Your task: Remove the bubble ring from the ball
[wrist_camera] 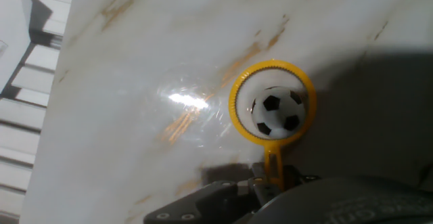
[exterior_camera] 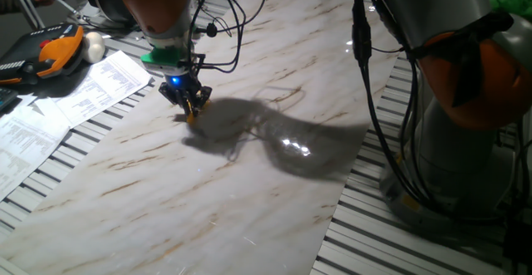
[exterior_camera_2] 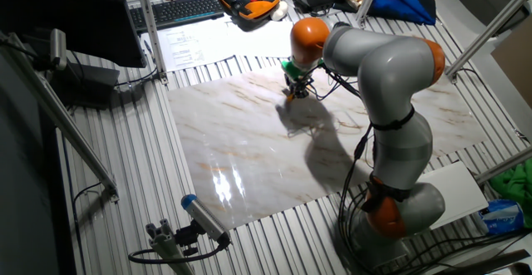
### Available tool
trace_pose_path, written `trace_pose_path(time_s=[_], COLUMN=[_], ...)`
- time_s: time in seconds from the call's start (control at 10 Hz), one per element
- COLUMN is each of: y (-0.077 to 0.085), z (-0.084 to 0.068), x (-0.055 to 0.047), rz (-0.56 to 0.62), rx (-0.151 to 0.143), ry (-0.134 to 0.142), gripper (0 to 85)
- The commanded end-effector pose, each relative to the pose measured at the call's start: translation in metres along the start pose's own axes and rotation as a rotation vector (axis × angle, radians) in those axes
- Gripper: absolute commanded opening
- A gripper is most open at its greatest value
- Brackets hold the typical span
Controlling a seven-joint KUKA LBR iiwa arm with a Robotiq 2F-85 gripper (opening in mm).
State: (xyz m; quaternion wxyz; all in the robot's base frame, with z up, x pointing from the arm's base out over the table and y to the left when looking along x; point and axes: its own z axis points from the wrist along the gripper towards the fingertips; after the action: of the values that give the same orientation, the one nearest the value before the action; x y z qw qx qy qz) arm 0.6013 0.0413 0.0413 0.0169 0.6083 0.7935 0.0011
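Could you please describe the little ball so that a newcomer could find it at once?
On the pale marble-patterned board, look directly below the gripper. There, a thin yellow plastic ring encircles a tiny white ball with black patches, unlike the larger plain whitish ball beside the papers.

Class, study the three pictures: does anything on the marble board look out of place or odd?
Yes. In the hand view, a yellow bubble ring encircles a small football-patterned ball on the marble board, an odd nesting. The ring's handle runs down to the gripper. Nothing looks spilled or broken.
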Motion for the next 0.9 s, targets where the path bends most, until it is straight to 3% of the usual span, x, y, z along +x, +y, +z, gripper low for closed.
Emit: trace_pose_path(time_s=[0.0, 0.3, 0.6, 0.8], y=[0.0, -0.004, -0.013, -0.017], z=[-0.007, -0.034, -0.058, -0.064], x=[-0.001, 0.003, 0.017, 0.026], rz=[0.003, -0.075, -0.322, -0.483], rx=[0.004, 0.019, 0.046, 0.059], ry=[0.005, 0.027, 0.009, 0.005], gripper=[0.0, 0.0, 0.0, 0.0])
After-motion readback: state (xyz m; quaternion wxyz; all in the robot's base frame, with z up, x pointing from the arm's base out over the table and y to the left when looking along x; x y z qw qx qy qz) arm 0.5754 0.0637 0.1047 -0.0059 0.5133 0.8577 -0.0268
